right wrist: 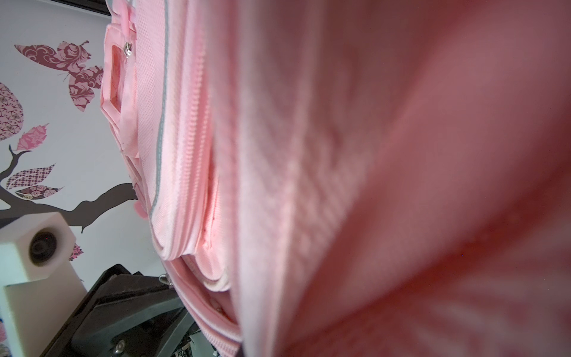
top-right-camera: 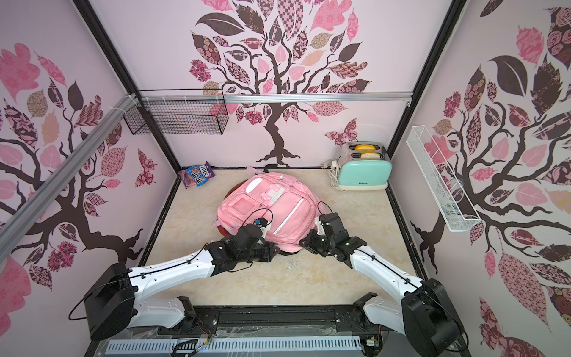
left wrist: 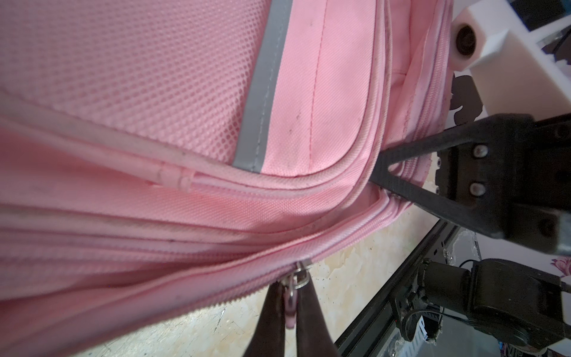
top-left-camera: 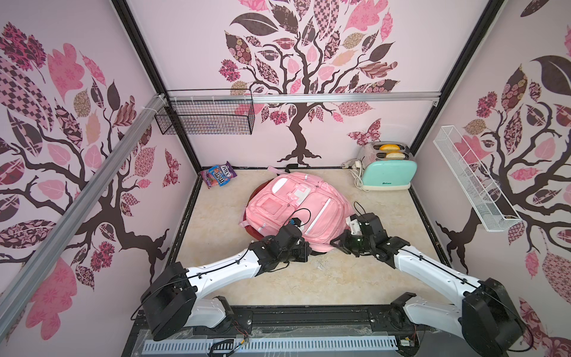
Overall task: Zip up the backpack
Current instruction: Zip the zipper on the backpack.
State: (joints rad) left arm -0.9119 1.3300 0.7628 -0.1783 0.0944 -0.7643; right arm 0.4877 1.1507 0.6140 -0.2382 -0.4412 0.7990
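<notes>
Marble tabletop (top-left-camera: 309, 278): left jaws pinch zipper pull (left wrist: 290, 304); right jaws clamp backpack (top-left-camera: 278, 204) edge, contact partly hidden.

Backpack (top-left-camera: 278, 201) between candy bag (top-left-camera: 218, 175) and toaster (top-left-camera: 388, 174)

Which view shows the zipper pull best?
Left wrist view: the zipper pull is sharp and close, pinched in the left gripper. Both top views hide it beneath that gripper. The right wrist view shows mostly blurred backpack fabric.
</notes>
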